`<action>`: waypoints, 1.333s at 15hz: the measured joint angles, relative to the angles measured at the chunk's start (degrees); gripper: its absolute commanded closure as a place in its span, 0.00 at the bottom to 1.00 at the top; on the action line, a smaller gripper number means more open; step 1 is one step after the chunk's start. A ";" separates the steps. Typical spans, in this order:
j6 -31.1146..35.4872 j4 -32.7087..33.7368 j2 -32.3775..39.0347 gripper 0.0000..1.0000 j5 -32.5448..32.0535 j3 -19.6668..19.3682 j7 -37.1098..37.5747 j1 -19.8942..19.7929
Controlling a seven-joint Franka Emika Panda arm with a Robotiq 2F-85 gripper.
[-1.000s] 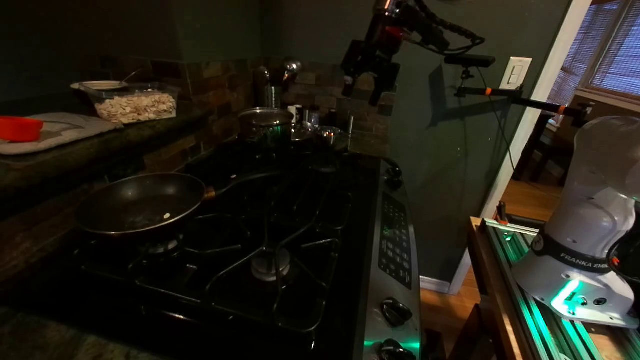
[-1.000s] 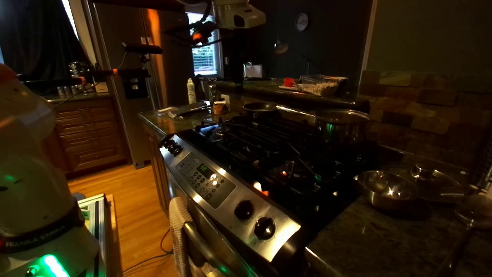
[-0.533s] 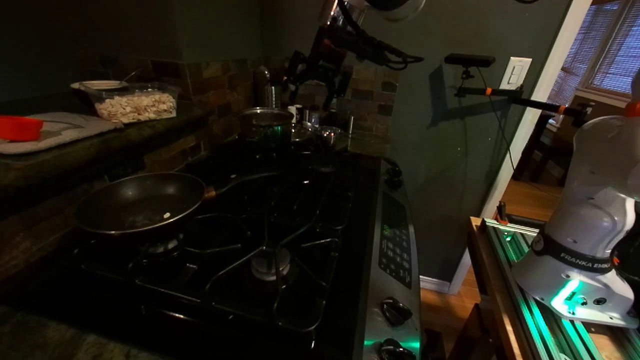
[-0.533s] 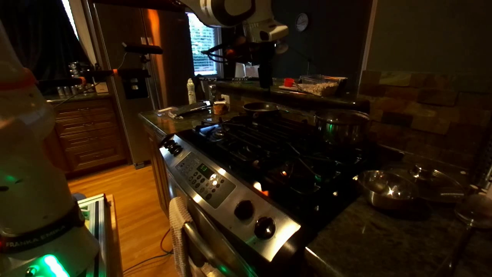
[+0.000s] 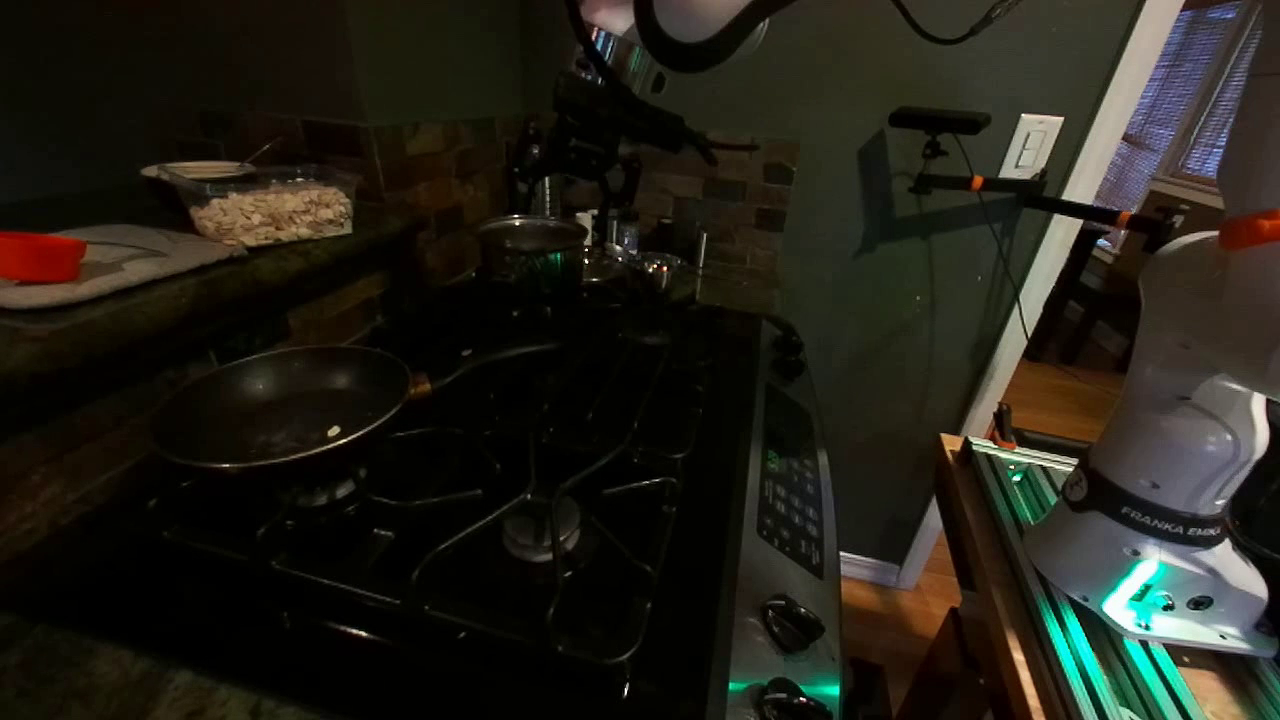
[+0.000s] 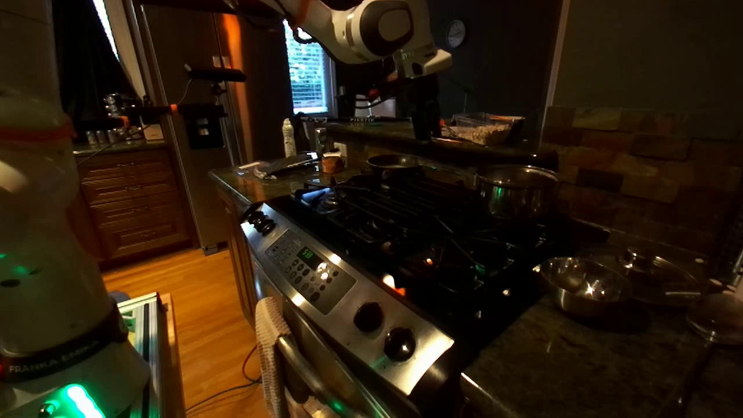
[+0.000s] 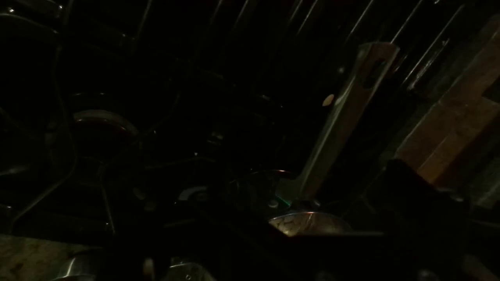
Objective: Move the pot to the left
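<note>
The pot [image 5: 530,255] is a round shiny steel saucepan on the far burner of the stove, dim in both exterior views. In an exterior view the pot [image 6: 516,191] has its long metal handle [image 6: 446,168] pointing left. In the wrist view the handle [image 7: 343,121] runs up and right from the pot's rim [image 7: 310,220]; the dark gripper body hides most of the pot. My gripper [image 5: 570,205] is open, fingers apart and pointing down, with nothing seen between them. It is raised above the stove, apart from the pot; it also shows in an exterior view [image 6: 425,133].
A black frying pan [image 5: 290,410] sits on a near burner. A small metal bowl [image 6: 583,284] and a glass lid [image 6: 656,278] lie on the counter beside the stove. A tiled wall [image 6: 627,162] and raised ledge with a nut container [image 5: 275,210] stand behind.
My gripper has moved left in an exterior view, and right and down in the other angle, coming over the stove's back toward the pot. The pot and pan have not moved.
</note>
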 measured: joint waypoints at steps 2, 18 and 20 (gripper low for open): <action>0.00 0.72 0.47 0.00 -0.04 -0.25 0.14 0.22; -2.23 8.08 8.51 0.00 -13.71 -6.89 24.24 5.83; -3.98 10.31 10.55 0.00 -13.32 -6.82 24.57 6.61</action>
